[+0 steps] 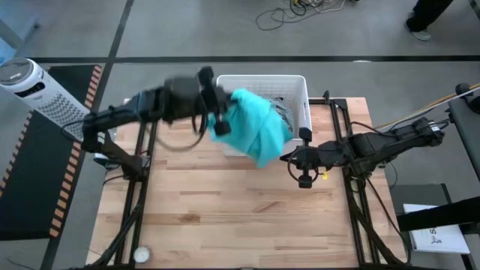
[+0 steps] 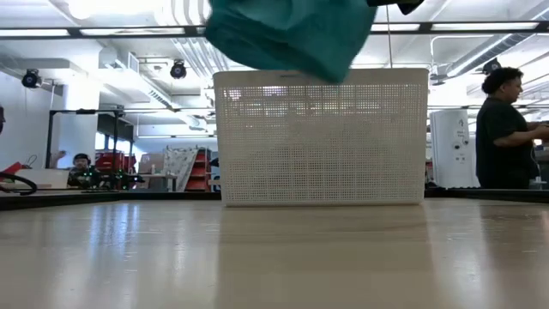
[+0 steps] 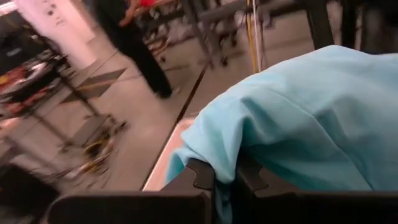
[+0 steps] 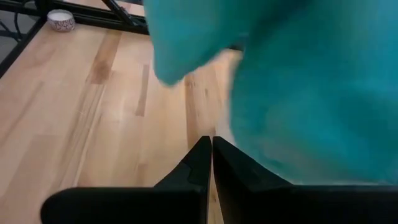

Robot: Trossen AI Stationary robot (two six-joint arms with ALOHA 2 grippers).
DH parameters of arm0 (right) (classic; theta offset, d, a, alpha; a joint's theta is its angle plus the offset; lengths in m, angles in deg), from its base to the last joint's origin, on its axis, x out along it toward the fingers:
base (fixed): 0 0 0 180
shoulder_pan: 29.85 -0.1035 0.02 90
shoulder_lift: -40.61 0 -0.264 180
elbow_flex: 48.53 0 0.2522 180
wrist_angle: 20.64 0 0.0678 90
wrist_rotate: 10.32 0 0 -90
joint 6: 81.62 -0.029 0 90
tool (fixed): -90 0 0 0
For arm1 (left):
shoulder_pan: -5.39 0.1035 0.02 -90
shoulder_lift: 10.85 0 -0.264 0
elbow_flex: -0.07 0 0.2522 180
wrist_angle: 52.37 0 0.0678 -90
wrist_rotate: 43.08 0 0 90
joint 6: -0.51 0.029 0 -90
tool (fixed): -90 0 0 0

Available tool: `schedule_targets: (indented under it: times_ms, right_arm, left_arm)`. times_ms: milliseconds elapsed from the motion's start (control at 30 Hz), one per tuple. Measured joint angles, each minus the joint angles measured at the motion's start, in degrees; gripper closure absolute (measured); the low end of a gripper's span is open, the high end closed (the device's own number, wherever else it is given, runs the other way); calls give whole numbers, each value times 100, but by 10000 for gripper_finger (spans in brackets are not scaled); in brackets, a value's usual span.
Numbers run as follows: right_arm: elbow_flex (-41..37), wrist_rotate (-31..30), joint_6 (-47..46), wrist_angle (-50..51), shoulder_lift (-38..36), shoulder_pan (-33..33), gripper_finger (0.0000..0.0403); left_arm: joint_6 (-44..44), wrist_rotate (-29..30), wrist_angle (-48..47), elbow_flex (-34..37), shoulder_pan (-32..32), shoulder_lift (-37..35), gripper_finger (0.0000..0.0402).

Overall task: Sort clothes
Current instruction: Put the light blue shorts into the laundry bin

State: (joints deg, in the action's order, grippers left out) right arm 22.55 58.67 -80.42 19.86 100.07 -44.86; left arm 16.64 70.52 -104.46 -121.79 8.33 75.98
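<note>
Turquoise garment (image 1: 255,127), soft and creased, hangs bunched from the left gripper (image 1: 219,120), whose fingers (image 3: 202,177) are shut tight on a fold of it. From the fingers it drapes over the near wall of the white basket (image 1: 296,86) and above the wooden table (image 1: 225,210). In the low view the cloth (image 2: 287,34) hangs above the basket's rim (image 2: 322,137), clear of the tabletop, which the overhead picture cannot show. The left wrist view shows the fabric (image 3: 298,118) pale and folded over the fingertips. The right gripper (image 1: 304,178) hovers just beside the cloth's lower edge, its fingers (image 4: 202,162) pressed together on nothing, the garment (image 4: 298,87) close ahead of them. No writing is readable.
</note>
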Motion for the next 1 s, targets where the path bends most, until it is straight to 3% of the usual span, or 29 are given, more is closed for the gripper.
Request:
schedule_targets:
  times_ms: [133,300,567,1000]
  right_arm:
    - [0,0,-9,3,-57,-124,403]
    - [78,-161,-52,7,-206,-325,403]
    - [532,-365,36,29,-280,-619,403]
    - [685,-467,99,214,-278,-745,403]
  left_arm:
    - [-59,-1576,453,-10,1050,213,401]
    - [-168,-2425,632,-8,1788,860,401]
    - [-52,-2591,710,-5,2204,2043,401]
    - [-132,-2556,-128,-456,2625,3527,401]
